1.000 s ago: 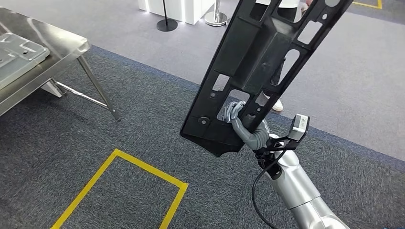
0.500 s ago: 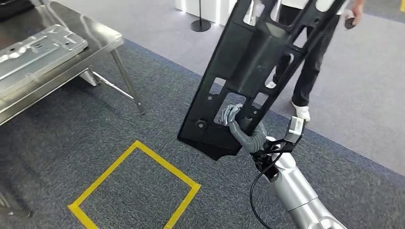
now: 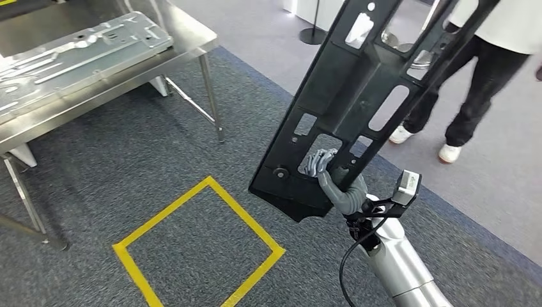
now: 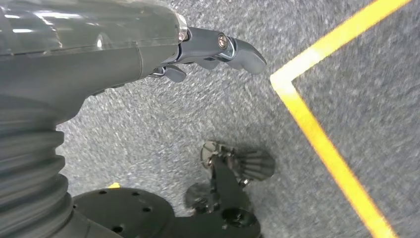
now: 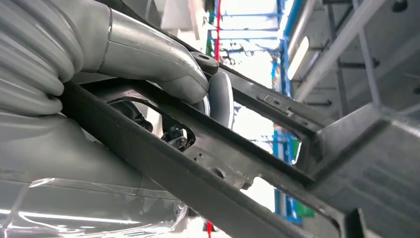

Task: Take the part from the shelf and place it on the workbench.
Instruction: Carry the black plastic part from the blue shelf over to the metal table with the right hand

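A long black plastic part [image 3: 358, 96] with several cut-outs is held up above the carpet, tilted toward the upper right. My right hand [image 3: 326, 173] grips it near its lower end, fingers hooked through an opening; in the right wrist view the thumb [image 5: 163, 64] presses over a black bar of the part [image 5: 208, 163]. The steel workbench [image 3: 96, 89] stands at the upper left. My left hand [image 4: 198, 49] hangs over the carpet with nothing in it, its fingers extended.
A flat grey metal panel [image 3: 70, 54] lies on the workbench. A yellow tape square [image 3: 198, 246] marks the carpet below the part. A person [image 3: 486, 70] in dark trousers stands at the upper right. A stanchion base [image 3: 313, 35] stands on the far floor.
The camera has turned: the workbench and tape square have shifted right and closer in view, and the person still shows at the upper right. The right hand keeps its grip on the part.
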You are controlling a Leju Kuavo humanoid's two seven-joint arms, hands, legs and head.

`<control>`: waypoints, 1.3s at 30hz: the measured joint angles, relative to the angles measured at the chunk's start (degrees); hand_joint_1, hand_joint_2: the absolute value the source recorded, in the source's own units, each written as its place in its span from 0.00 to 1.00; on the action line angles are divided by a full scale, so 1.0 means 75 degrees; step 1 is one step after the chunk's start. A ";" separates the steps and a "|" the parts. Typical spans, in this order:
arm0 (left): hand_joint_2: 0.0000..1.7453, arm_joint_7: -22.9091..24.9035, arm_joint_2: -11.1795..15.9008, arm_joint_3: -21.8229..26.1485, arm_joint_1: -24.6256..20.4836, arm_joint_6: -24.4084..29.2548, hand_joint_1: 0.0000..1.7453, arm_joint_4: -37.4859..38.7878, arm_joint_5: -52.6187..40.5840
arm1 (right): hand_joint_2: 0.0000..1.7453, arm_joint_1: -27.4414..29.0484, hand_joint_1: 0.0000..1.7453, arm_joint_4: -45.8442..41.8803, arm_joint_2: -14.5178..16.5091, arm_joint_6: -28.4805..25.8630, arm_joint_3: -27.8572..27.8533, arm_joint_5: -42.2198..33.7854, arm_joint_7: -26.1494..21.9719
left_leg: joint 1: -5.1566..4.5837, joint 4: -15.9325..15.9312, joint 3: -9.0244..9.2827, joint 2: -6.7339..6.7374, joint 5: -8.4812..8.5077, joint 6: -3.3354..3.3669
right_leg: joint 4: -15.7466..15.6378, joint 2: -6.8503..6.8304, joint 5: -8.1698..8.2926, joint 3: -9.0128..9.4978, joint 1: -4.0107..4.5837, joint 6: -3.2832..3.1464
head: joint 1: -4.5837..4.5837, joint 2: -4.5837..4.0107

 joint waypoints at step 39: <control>1.00 0.0302 -0.0189 -0.0181 0.0069 -0.0047 0.00 0.0003 -0.0011 | 1.00 0.1353 1.00 -0.1427 -0.0664 -0.0031 -0.1489 0.0018 0.0304 | -0.0032 0.0185 -0.0001 -0.0894 -0.0136 -0.0155 | -0.1211 0.0690 0.0813 0.0420 -0.0094 -0.0048 | 0.0003 0.0000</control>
